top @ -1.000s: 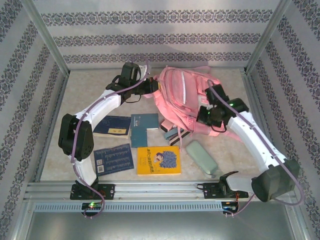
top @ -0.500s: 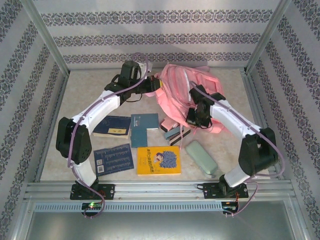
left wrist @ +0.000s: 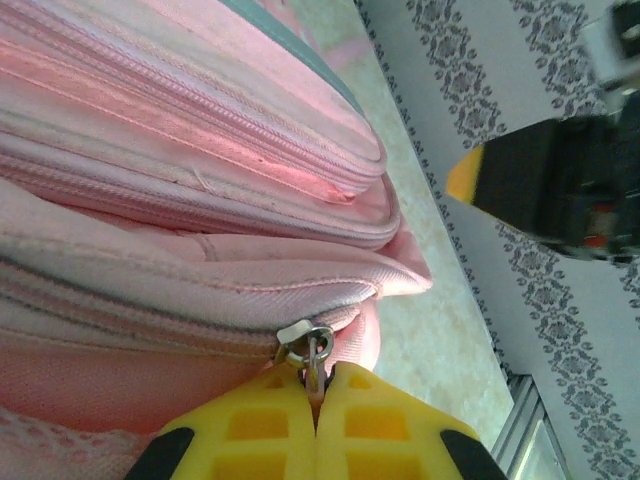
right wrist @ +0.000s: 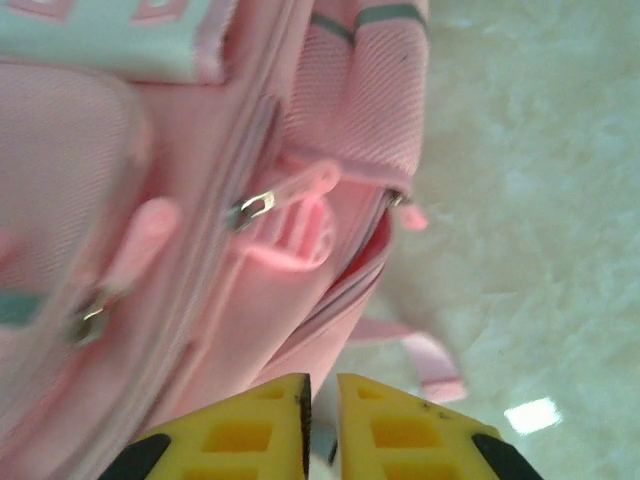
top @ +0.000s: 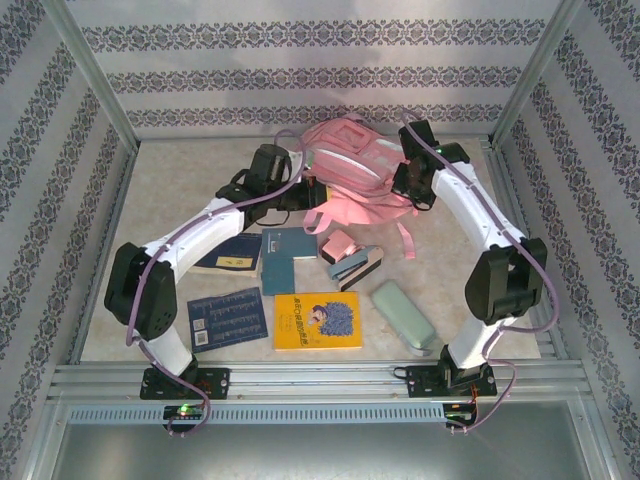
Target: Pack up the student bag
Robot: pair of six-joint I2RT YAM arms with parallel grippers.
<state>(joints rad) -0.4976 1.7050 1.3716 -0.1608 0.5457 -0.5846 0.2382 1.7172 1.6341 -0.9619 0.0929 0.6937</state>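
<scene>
Pinching the zipper tab [left wrist: 308, 345] on the student bag [top: 350, 165] with my left gripper [left wrist: 318, 385], I think I am opening it. The bag lies at the table's [top: 180, 180] far side. My right gripper [right wrist: 320, 395], open a crack, holds nothing. Next I should pull the tab along slowly and keep the bag from sliding.

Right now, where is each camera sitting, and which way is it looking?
Top external: high behind the arms, looking down on the table, student bag and books; both arms show.
Left wrist: rides the left arm, close to the bag's zips; left fingers pinch a zipper pull.
Right wrist: rides the right arm, facing the bag's side; right fingers show below.
All three see the bag.
</scene>
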